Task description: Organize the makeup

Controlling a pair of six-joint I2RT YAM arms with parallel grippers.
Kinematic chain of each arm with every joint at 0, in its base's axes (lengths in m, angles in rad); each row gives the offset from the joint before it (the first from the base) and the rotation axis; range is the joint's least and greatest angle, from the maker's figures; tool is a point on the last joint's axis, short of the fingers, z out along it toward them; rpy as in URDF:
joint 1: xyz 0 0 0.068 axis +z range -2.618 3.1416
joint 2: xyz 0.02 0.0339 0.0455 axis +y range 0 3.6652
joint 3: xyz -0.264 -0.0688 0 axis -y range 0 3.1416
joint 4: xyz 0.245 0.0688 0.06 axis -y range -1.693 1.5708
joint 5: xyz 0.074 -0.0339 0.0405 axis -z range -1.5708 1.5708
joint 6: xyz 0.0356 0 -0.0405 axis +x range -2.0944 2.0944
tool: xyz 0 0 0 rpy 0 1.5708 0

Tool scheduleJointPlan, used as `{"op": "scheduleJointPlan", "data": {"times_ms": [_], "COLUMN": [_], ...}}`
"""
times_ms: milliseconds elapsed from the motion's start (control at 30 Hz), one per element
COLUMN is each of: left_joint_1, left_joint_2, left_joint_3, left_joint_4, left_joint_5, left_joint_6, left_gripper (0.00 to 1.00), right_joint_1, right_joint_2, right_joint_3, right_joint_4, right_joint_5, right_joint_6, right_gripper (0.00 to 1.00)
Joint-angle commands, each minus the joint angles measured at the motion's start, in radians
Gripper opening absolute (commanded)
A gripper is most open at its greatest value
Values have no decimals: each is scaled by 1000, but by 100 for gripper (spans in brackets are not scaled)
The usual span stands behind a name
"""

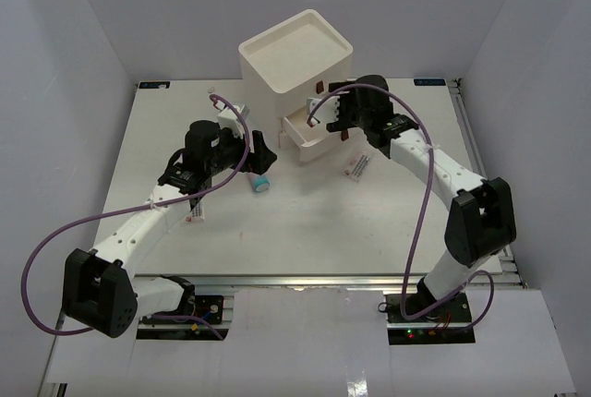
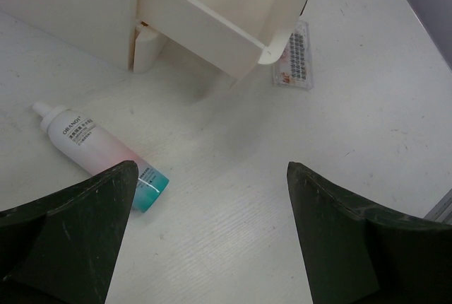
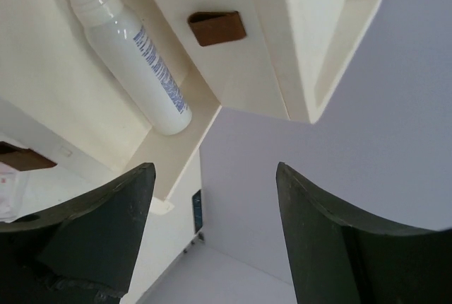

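The pink tube with a teal cap (image 1: 262,183) lies on the table in front of the white drawer box (image 1: 295,51). In the left wrist view the tube (image 2: 95,154) lies just left of my open, empty left gripper (image 2: 212,177), which hovers above the table (image 1: 266,152). A white bottle (image 3: 134,53) lies in an open drawer (image 3: 63,85). My right gripper (image 3: 212,198) is open and empty beside that drawer (image 1: 320,111). A flat red-printed packet (image 1: 358,165) lies right of the drawer (image 2: 295,56). Another packet (image 1: 197,213) lies by my left arm. No tan sponge shows clearly.
The lowest drawer (image 2: 219,21) stands pulled out toward the table's middle. Dark red handles (image 3: 217,27) show on the drawer fronts. A small item (image 1: 214,98) lies at the back left. White walls close in the table on three sides.
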Motion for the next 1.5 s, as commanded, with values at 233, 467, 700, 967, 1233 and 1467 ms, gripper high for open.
{"op": "scheduleJointPlan", "data": {"times_ms": [233,467,700,967,1233,1467], "left_joint_1": [5,7,7,5,1,-3], "left_joint_2": [71,136,307,482,580,564], "left_joint_3": [11,23,96,213,236,227], "left_joint_4": [-83,-162,-206,-249,-267,-272], "left_joint_5": [-115,-250,-293,-379,-428,-447], "left_joint_6": [-160,-380,-462,-470,-472,-460], "left_gripper": [98,93,86,87,83,54], "right_joint_1": [-188,-431,-459,-465,-476,-485], "right_joint_2": [-408,-496,-473,-492,-501,-509], "right_joint_3": [-323,-491,-508,-508,-511,-514], "right_joint_4": [-160,-10,-22,-39,-42,-42], "right_joint_5": [-706,-953,-1009,-1012,-1025,-1040], "right_joint_6": [914,1068,1067,1038,1036,1038], "right_gripper": [64,72,72,73,73,73]}}
